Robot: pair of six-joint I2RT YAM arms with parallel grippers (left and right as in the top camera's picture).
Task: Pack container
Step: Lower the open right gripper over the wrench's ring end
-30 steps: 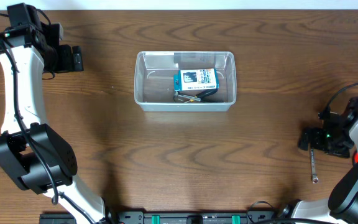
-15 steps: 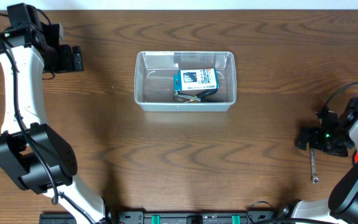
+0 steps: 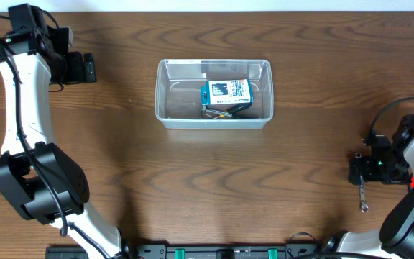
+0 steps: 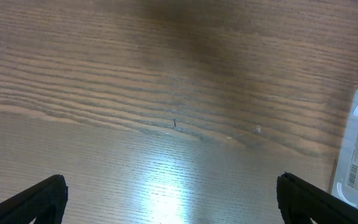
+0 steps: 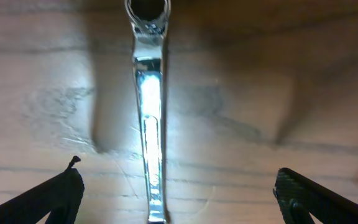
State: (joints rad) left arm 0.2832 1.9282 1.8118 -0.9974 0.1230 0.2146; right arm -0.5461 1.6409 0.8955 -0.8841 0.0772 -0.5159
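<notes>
Obs: right pincer (image 5: 176,180) is hanging wide over a slim metal wrench (image 5: 148,106). Its fingers are straddling the shaft, neither is touching it, and nothing is being held. The wrench is lying flat on the counter (image 3: 214,187), ring end pointing to 12 o'clock in the wrist view, with the shaft running a little left of the midline between the fingers.

Risks, as I am judging them from this pose:
- The shaft is thin and flush on the wood. Closing too high, the fingers are likely skimming over it and coming up empty. Closing too low, the tips are jamming into the counter.
- With the shaft off-centre, one finger is likely reaching it first and shoving or spinning it instead of clamping.
- The polished steel is throwing glare, so a grip on it is probably slipping or letting the wrench pivot in the carry.

The container (image 3: 214,62) is sitting mid-counter, about 10 o'clock from the wrench and well apart. A blue-and-white box (image 3: 226,91) is occupying its centre-right, with a small metallic piece (image 3: 218,113) at the box's 6 o'clock, though I cannot tell what it is. A long wrench released there is risking bridging the box or overhanging the rim.

The left pincer (image 4: 171,183) is hovering wide and empty at 9 o'clock of the container, over bare wood, so collision risk is looking low.
</notes>
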